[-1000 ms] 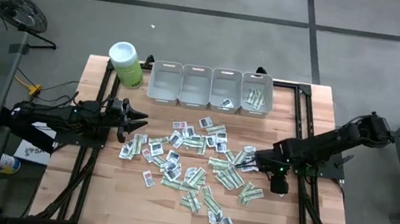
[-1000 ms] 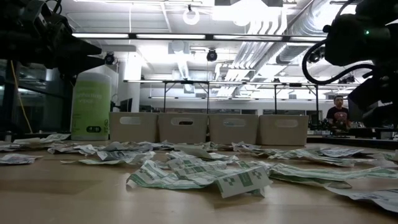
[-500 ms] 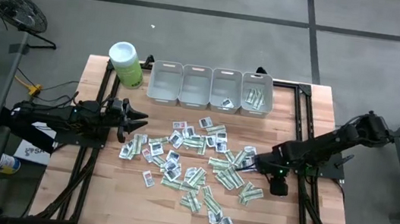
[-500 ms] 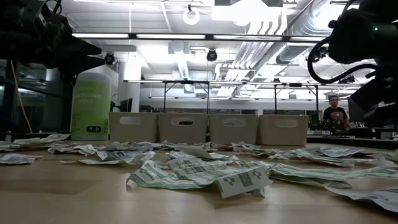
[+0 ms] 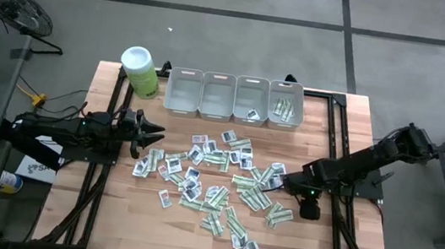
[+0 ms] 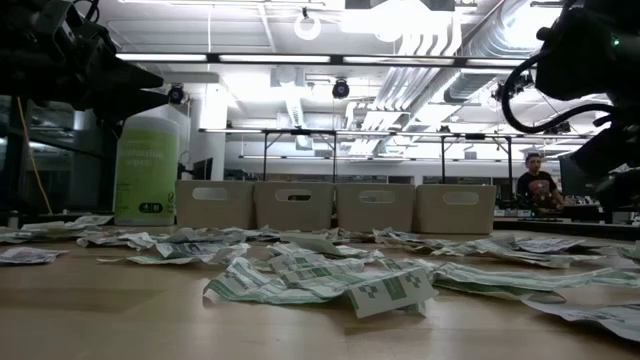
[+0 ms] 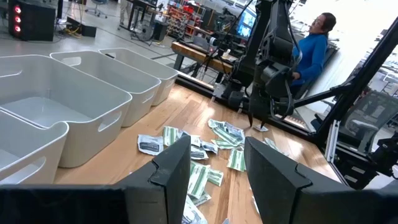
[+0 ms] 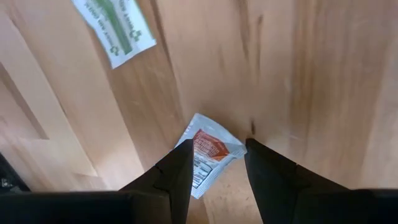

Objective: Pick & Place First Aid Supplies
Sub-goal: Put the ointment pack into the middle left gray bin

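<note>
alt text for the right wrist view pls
The right gripper points down at a wooden table, its two dark fingers around a small white packet with a red-orange print. A green-and-white packet lies farther off.

Four bins (image 5: 234,97), one canister (image 5: 140,72)

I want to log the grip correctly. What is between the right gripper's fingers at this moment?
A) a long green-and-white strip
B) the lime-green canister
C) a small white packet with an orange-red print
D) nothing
C: in the right wrist view the right gripper has its two fingers on either side of a white packet with an orange-red print, above the wooden table.
</note>
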{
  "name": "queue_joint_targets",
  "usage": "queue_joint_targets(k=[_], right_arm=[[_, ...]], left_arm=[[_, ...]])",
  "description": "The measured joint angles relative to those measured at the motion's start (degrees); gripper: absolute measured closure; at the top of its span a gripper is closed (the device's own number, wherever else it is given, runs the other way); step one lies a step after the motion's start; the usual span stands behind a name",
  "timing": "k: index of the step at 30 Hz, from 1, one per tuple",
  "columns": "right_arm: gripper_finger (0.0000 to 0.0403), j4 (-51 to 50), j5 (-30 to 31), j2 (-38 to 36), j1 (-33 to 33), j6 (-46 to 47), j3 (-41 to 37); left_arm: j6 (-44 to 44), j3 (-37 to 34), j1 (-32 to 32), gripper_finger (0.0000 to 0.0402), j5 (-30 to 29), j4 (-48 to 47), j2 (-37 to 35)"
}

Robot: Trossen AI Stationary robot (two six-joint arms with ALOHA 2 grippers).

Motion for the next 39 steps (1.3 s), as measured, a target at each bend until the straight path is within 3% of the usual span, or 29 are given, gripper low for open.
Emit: queue_joint_targets(k=[8, 22, 39], right_arm=[[0.0291, 0.6, -0.1, 0.0, 1.3, 2.2, -0.1], [0.0398, 1.2, -1.4, 0.1, 1.3, 3.7, -0.2], [0.0402, 2.3, -1.7, -0.3, 1.2, 11.6, 0.0]], left_arm=[[0.0, 0.0, 0.0, 0.0252, 0.0, 0.0, 0.0], [0.0, 0.0, 0.0, 0.0252, 0.0, 0.0, 0.0], [0.0, 0.0, 0.0, 0.0252, 0.0, 0.0, 0.0]])
